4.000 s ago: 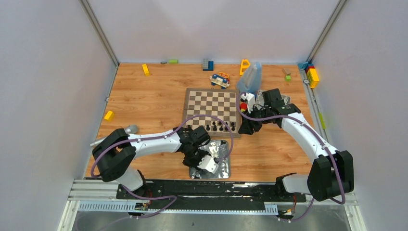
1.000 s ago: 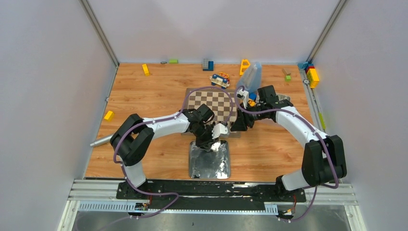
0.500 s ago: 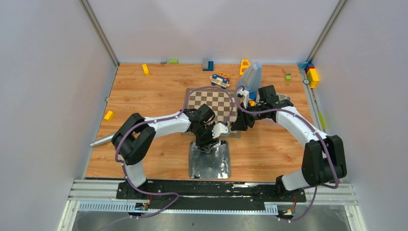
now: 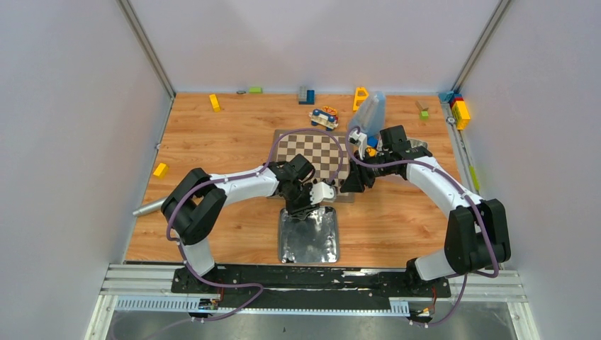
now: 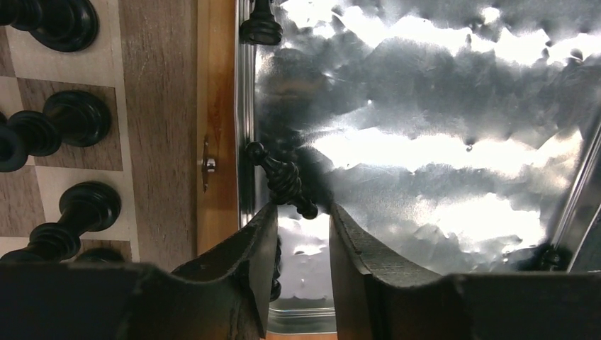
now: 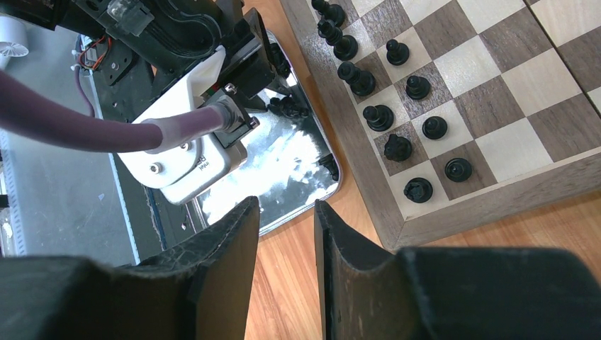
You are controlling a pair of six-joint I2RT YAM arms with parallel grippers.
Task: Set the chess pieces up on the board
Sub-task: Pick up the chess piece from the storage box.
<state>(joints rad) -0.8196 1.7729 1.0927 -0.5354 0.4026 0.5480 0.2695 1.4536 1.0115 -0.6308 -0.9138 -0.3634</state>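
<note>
Overhead, the board's (image 4: pixel 312 147) near rows are hidden beneath the two arms (image 4: pixel 244 183). At the left-wrist frame's top edge, a chess piece (image 5: pixel 261 27), possibly a pawn, is cropped.

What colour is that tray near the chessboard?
Shiny silver tray, clearest in the left wrist view.

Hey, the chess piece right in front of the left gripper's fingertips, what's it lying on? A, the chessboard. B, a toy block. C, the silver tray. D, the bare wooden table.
C: the left wrist view shows the chess piece lying on its side on the silver tray, near the tray's edge beside the board, at the tips of the left gripper.
</note>
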